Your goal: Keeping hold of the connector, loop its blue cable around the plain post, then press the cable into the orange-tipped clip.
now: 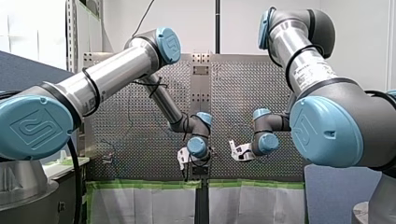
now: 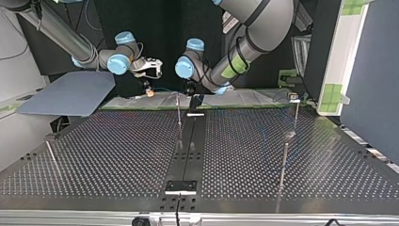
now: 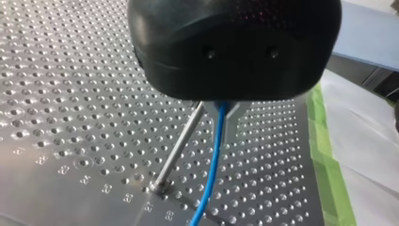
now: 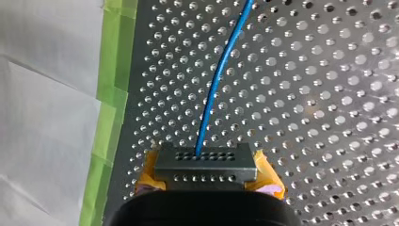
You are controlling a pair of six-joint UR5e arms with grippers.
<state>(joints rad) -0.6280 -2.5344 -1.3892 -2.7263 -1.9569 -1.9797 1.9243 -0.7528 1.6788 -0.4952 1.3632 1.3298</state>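
Left wrist view: black housing of my left tool hides where the blue cable starts and the top of the post; cable's far end runs out of frame. Right wrist view: my right tool, clamped on the connector, covers its rear; cable also leaves frame. Top view: connector and cable too small to read.

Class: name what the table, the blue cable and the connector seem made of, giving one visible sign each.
The table: metal, shiny and perforated. The blue cable: probably plastic-sheathed, smooth and bending. The connector: dull grey, metal or plastic, unclear.
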